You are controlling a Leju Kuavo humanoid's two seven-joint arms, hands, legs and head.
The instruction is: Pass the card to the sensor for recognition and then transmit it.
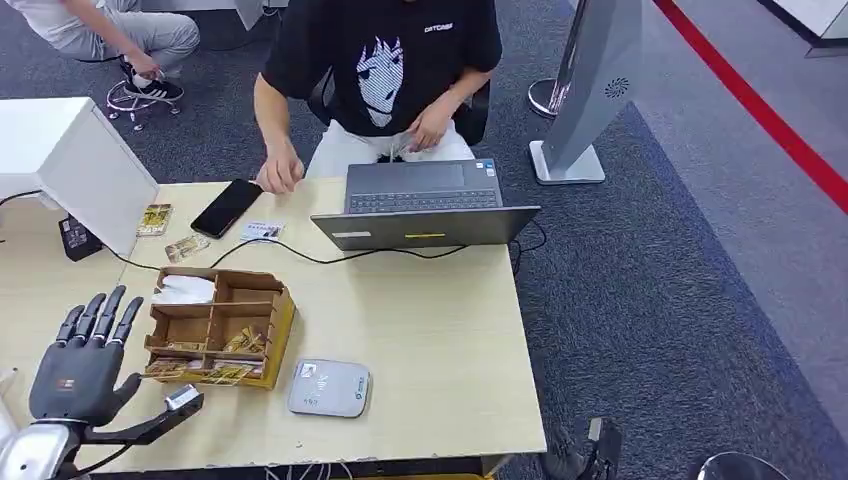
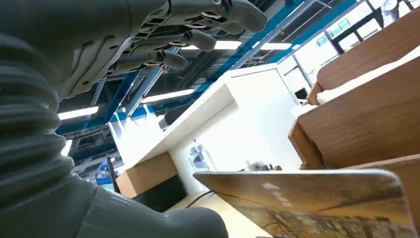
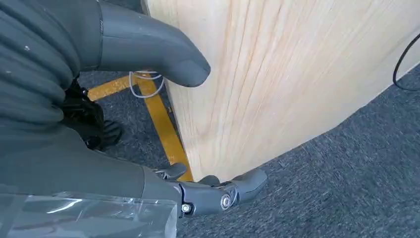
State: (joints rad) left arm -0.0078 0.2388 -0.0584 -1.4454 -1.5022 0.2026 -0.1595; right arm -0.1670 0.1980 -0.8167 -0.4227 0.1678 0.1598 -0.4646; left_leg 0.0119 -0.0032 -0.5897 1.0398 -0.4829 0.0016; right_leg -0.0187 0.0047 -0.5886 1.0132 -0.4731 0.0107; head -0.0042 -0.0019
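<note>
"What kind of place am I driving the robot in?"

"It looks like an office or a test room to me. I see a light wood desk (image 1: 420, 330) with a grey laptop (image 1: 425, 205) on it, and a person (image 1: 385, 70) sits at the far side in a chair. A black phone (image 1: 227, 208) lies near the person's hand."

"What else do I see?"

"Dark grey carpet (image 1: 650, 300) with a red line (image 1: 760, 110) on the right, and long ceiling lights (image 2: 168, 95) up high."

On our table (image 1: 420, 330) lie a laptop (image 1: 425, 205), phone (image 1: 227, 208), tray (image 1: 220, 328), sensor (image 1: 329, 388), white box (image 1: 70, 165) and loose cards (image 1: 155, 219).
</note>
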